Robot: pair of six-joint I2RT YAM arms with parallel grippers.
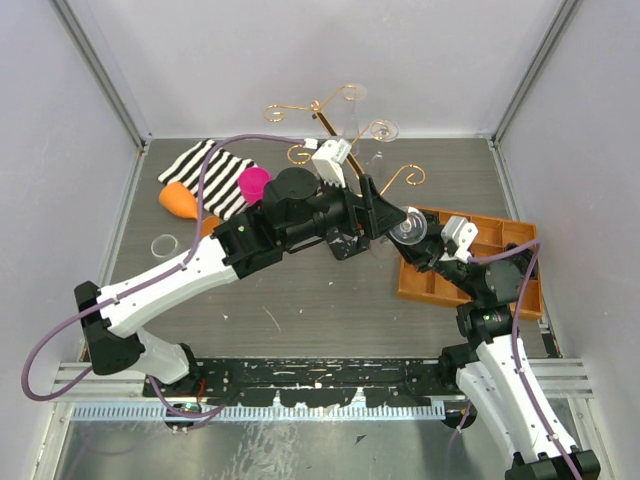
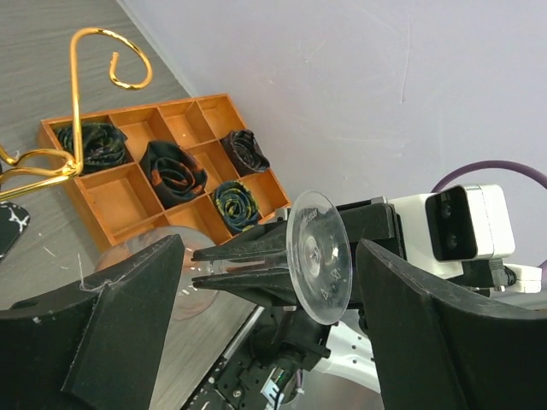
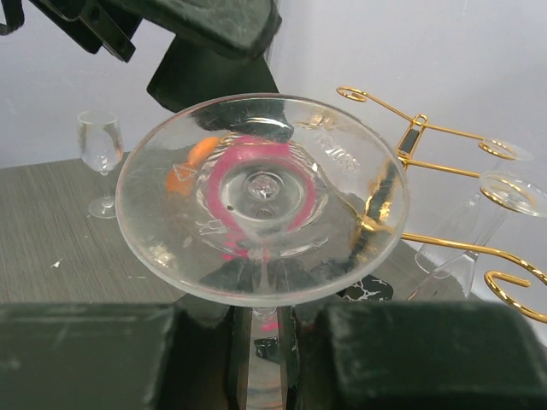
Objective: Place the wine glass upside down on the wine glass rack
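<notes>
1. My right gripper [image 3: 261, 342] was clamped on the stem of the wine glass [image 3: 261, 196]. It held the glass in mid-air, near the rack [image 3: 412, 135] and not yet on it.
2. My left gripper [image 2: 272, 248] stood wide open, with its fingers either side of the foot. I judged this a hand-over: the left should close squarely before the right lets go.
3. The right wrist view showed two hung glasses [image 3: 511, 192] and a spare glass [image 3: 101, 158]. The left wrist view showed into the tray [image 2: 107, 196].

Left arm [image 1: 180, 275]: extended diagonally toward centre. Left gripper [image 1: 392, 218]: held with jaws spread wide. Right arm [image 1: 500, 370]: folded upward. Right gripper [image 1: 428, 248]: clamped on wine glass [image 3: 261, 196] stem.
</notes>
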